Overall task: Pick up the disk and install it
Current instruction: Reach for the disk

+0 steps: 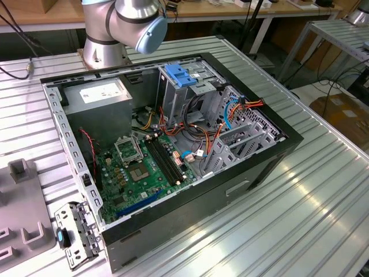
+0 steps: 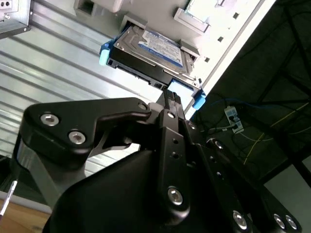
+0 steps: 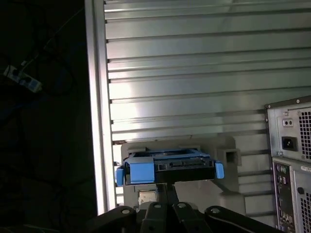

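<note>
While the black gripper (image 2: 171, 97) hangs at its near edge, the disk (image 2: 155, 48) is upright over a pale grey moulded holder (image 3: 228, 145) on the ribbed aluminium table (image 1: 323, 190), close to the table's rim and well apart from the computer case (image 1: 230, 190). The second wrist view shows the drive as a thin silver-grey metal slab under a white and blue label, framed by a bright blue plastic carrier whose square tabs jut out at each end. The gripper's tip meets the carrier's edge, but whether it is clamped on it cannot be told. In the exterior view, the black tower lies on its side with the panel off. Inside it are a green motherboard (image 1: 135, 167), a boxy grey power supply (image 1: 101, 95) with a white sticker, bundles of red, orange and blue cable, and a ribbed light-blue latch (image 1: 180, 76) above the perforated steel drive cage. The arm (image 1: 124, 23), polished silver with a pale blue joint cap, rises behind the case.
</note>
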Motion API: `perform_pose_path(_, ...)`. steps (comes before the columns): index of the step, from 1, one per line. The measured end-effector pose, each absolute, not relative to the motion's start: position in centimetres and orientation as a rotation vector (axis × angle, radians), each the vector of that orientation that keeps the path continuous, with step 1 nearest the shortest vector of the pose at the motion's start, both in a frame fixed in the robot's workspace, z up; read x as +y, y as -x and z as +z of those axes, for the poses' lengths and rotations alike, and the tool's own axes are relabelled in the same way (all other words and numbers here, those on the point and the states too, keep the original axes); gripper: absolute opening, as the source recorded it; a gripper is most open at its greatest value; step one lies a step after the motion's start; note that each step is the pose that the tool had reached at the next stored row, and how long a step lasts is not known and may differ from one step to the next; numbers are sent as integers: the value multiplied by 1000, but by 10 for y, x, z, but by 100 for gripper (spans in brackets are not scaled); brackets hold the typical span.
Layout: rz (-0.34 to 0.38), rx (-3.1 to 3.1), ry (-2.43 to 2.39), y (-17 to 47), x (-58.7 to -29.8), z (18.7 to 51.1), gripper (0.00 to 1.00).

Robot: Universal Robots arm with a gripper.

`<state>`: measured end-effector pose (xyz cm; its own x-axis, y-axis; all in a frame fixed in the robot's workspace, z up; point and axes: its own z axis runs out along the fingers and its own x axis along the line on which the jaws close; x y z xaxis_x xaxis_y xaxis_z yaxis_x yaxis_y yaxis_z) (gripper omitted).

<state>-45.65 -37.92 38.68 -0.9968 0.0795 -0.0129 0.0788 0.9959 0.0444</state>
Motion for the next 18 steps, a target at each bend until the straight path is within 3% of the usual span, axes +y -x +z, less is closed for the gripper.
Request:
perform_pose_path(7, 64, 3142, -134, 472, -376, 379, 11)
perform_pose_path(10, 8, 3140, -134, 473, -373, 375, 11)
perform_pose_path(18, 7, 3141, -134, 473, -373, 374, 11)
